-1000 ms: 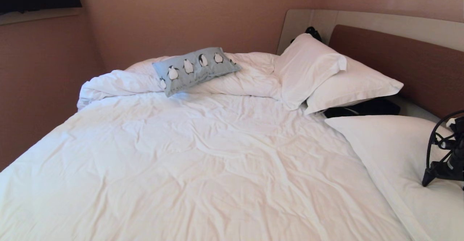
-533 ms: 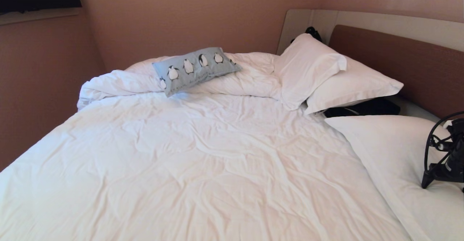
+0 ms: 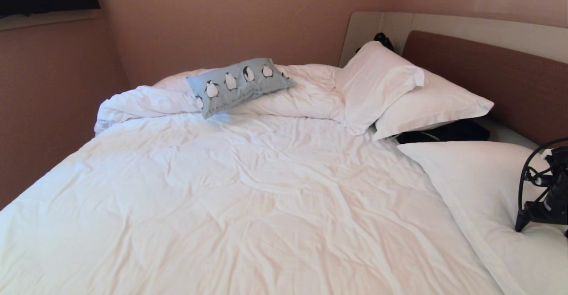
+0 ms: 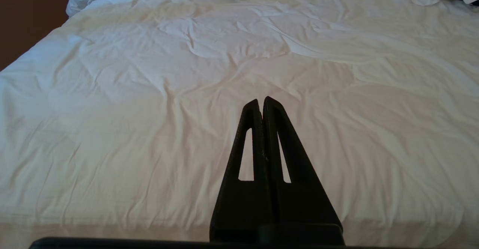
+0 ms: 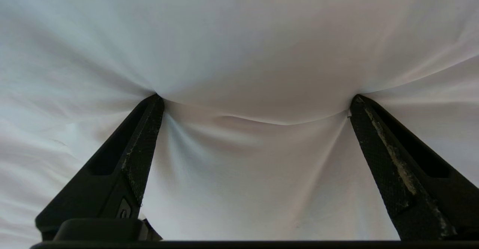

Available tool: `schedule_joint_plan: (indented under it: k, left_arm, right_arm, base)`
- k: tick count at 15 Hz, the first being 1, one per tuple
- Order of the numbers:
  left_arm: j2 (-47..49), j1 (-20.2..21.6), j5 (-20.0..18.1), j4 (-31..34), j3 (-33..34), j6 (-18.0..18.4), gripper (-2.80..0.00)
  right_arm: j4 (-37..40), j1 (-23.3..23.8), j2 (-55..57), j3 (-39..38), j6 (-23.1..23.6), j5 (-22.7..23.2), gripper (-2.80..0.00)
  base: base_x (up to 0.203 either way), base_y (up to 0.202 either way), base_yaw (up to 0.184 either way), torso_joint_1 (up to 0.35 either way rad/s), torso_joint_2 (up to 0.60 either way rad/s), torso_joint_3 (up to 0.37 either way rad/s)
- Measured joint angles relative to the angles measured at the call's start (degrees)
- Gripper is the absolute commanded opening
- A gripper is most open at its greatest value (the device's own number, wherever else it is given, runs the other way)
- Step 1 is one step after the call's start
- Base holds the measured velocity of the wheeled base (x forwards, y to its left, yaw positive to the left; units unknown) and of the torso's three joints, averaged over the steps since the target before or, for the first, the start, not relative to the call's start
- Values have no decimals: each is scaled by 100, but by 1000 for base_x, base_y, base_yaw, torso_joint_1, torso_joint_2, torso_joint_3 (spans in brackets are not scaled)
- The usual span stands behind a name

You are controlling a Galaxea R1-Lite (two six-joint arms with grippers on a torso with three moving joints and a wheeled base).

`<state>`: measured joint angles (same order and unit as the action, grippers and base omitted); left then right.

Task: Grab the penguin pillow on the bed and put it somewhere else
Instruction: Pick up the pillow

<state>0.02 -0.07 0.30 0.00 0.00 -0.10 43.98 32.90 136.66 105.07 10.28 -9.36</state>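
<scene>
The penguin pillow (image 3: 237,84), light blue with a row of penguins, lies on the bunched duvet at the far side of the bed (image 3: 248,206). My right gripper (image 5: 258,98) is open at the near right. Both fingertips (image 5: 159,103) press dents into a large white pillow (image 3: 475,179), far from the penguin pillow. In the head view only the right wrist and its cables (image 3: 543,197) show at the right edge. My left gripper (image 4: 261,101) is shut and empty above the near part of the duvet. The penguin pillow is out of both wrist views.
Two more white pillows (image 3: 399,91) are stacked against the brown headboard (image 3: 488,73), with dark items (image 3: 443,133) beneath them. A wall (image 3: 53,100) borders the bed's left side. Rumpled duvet covers the middle of the bed.
</scene>
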Motion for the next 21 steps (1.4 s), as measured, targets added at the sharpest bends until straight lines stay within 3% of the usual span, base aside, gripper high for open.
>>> schedule_joint_plan:
  k: [21]
  left_arm:
    - [0, -2, 2, 0, 0, 0, -280]
  right_arm:
    - [-8, -30, 107, -5, -5, 8, 0]
  base:
    - [0, 0, 0, 0, 0, 0]
